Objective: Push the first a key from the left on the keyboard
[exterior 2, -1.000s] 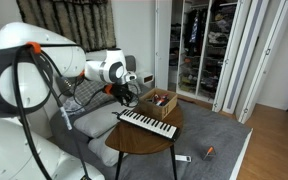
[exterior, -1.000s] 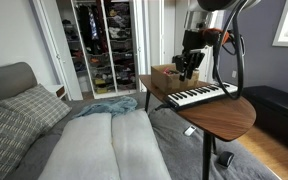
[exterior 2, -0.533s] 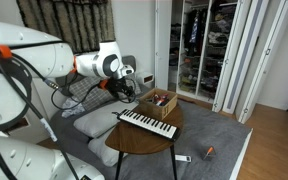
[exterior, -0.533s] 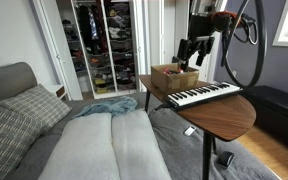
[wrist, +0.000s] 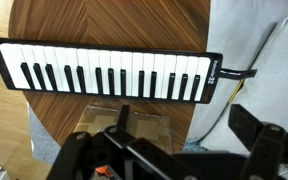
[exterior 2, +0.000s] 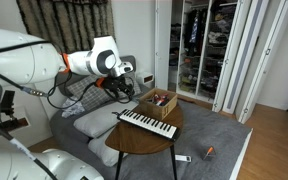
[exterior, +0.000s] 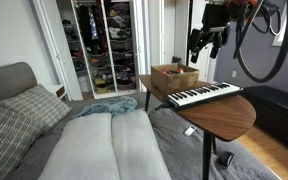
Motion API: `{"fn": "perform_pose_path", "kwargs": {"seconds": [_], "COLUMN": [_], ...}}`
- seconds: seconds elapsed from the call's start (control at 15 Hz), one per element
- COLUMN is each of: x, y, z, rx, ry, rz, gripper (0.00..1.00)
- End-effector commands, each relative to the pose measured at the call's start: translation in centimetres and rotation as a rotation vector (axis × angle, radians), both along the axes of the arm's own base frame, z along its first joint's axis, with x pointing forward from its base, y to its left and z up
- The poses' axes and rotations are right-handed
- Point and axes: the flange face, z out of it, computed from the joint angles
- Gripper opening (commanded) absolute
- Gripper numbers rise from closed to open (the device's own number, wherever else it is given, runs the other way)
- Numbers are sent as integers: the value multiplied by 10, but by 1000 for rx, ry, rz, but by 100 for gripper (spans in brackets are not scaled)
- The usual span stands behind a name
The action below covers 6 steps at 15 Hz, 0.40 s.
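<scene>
The keyboard is slim with white and black keys and lies along the near side of a round wooden table. In the wrist view the keyboard runs across the top of the picture, seen from above. My gripper hangs high above the table, over the keyboard side of the brown cardboard box, well clear of the keys. The gripper is open, its dark fingers wide apart with nothing between them.
The cardboard box stands right behind the keyboard. A grey bed with cushions lies beside the table, and an open closet is behind it. A short mouthpiece sticks out from the keyboard's end. The table edge drops to the carpet.
The gripper has risen from just above the box and keyboard to well above the table, and its jaws have opened wide.
</scene>
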Motion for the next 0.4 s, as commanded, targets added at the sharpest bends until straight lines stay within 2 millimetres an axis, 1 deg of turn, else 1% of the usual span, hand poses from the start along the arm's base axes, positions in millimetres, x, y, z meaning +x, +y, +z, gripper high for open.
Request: {"fn": "perform_pose_path", "kwargs": {"seconds": [0.0, 0.33], "x": [-3, -6], "y": [-2, -4], "z": [0, 1], "rx": [-1, -1], "ry": [0, -3], "rz": [-7, -15], "gripper": [100, 100]}}
